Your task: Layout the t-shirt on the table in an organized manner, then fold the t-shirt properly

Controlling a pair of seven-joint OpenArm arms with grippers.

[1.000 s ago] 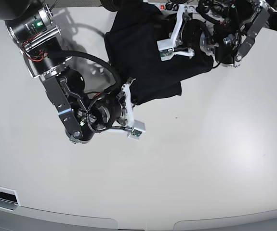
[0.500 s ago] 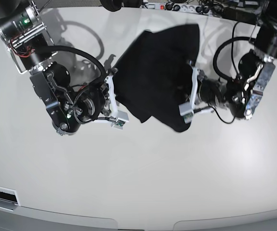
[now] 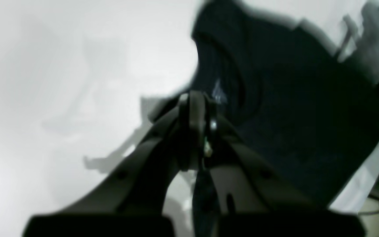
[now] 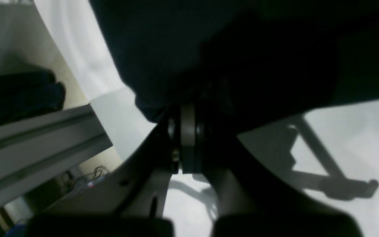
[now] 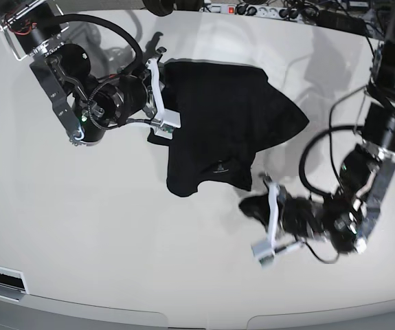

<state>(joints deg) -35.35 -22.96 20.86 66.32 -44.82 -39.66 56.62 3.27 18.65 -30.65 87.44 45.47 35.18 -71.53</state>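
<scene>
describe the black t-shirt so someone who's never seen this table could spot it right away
Look at the big glossy white table. Toward its far side, between the two robot arms, the t-shirt is stretched out, a corner pinched by one gripper. It is the only soft black cloth there, with a small pale label inside its neckline.

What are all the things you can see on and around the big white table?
t-shirt: one, black, spread between the two arms on the far half of the table, partly lifted, pale label showing near its lower edge.
table: one, glossy white, under everything.
power strip: one, white with a red switch, beyond the table's far edge.
metal rail: one, grey, beside the table in the right wrist view.
dark bundle: one, dark, behind that rail; too blurred to tell what it is.
right claw: one, white fingers, shut on the t-shirt's edge, on the base view's left.
left claw: one, white fingers, shut and empty, near the front right.
</scene>
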